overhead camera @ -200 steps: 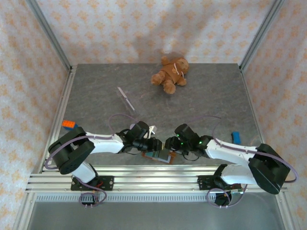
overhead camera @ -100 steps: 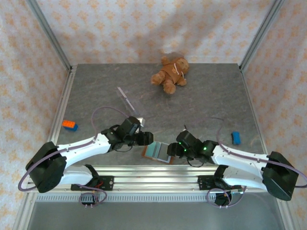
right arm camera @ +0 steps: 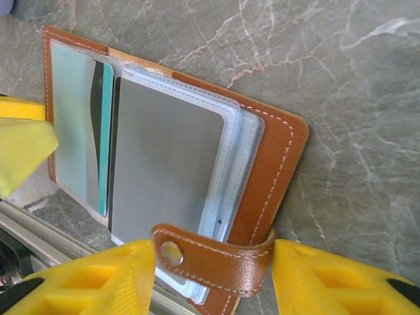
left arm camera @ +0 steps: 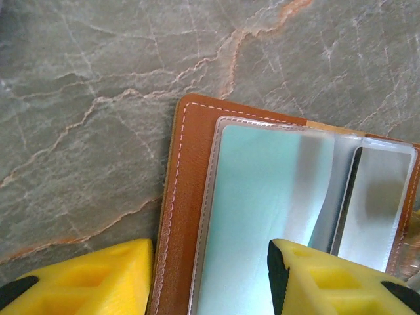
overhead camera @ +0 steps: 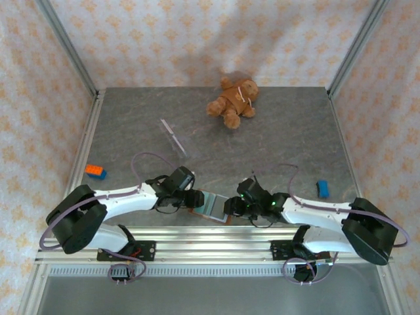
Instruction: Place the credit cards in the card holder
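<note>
The brown leather card holder [overhead camera: 213, 205] lies open and flat near the table's front edge, between my two grippers. My left gripper [overhead camera: 195, 199] is open and straddles its left edge [left arm camera: 187, 184]. One yellow finger [left arm camera: 85, 282] is over the table and the other is over the pale teal pocket [left arm camera: 262, 197]. My right gripper [right arm camera: 213, 266] is open around the snap tab [right arm camera: 223, 259], which curls over the clear sleeves close to both fingers. A grey credit card [right arm camera: 167, 170] sits in the top sleeve. A teal credit card [right arm camera: 104, 151] shows edge-on in the left pocket.
A teddy bear [overhead camera: 233, 102] lies at the back. A thin clear strip [overhead camera: 172, 134] lies left of centre, an orange block [overhead camera: 95, 172] at the left edge, and a blue piece [overhead camera: 322, 188] at the right. The metal rail [overhead camera: 210, 246] runs just in front of the holder.
Both grippers were at the holder a second ago, then drew apart. Now they are at its left and right edges, and the holder lies open.
</note>
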